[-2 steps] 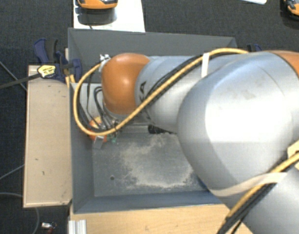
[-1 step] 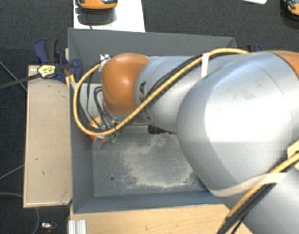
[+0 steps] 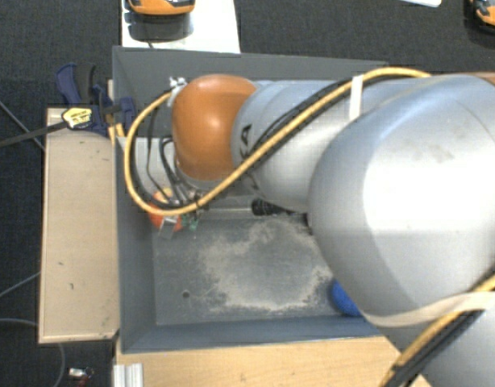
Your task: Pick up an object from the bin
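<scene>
Orange bit [image 3: 164, 218] lies at 9 o'clock in the bin [image 3: 135, 297], just by the claw [image 3: 181, 206]. You cannot tell if the claw is open or has anything. It could bump the bin's side there. A blue thing [image 3: 342, 297] at 5 o'clock sits partly under the arm [image 3: 409, 200].

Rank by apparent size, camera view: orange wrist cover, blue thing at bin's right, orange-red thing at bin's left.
1. orange wrist cover, though it is nearest the camera.
2-3. blue thing and orange-red thing: look alike, unranked; the blue one lies partly under the arm.
</scene>
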`<state>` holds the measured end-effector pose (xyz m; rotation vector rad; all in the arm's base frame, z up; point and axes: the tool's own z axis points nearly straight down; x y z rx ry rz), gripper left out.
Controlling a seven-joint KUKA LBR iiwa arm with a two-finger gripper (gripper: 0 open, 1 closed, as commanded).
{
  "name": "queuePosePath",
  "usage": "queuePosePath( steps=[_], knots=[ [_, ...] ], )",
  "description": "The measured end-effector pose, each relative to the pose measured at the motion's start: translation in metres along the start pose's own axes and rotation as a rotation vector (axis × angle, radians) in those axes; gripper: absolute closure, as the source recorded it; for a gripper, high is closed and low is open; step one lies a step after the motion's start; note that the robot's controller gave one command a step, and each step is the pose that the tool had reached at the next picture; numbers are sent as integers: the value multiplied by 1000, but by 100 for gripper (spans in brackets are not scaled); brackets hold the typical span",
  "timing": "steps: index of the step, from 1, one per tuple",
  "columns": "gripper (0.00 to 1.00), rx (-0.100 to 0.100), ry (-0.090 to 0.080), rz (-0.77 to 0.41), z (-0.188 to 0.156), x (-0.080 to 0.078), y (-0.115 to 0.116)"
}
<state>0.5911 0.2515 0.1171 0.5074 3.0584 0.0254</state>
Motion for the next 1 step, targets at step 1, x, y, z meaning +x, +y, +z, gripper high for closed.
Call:
queuePosePath(
  steps=[1],
  knots=[
    [100,-1,-2,-1,-36,-2,1]
  ],
)
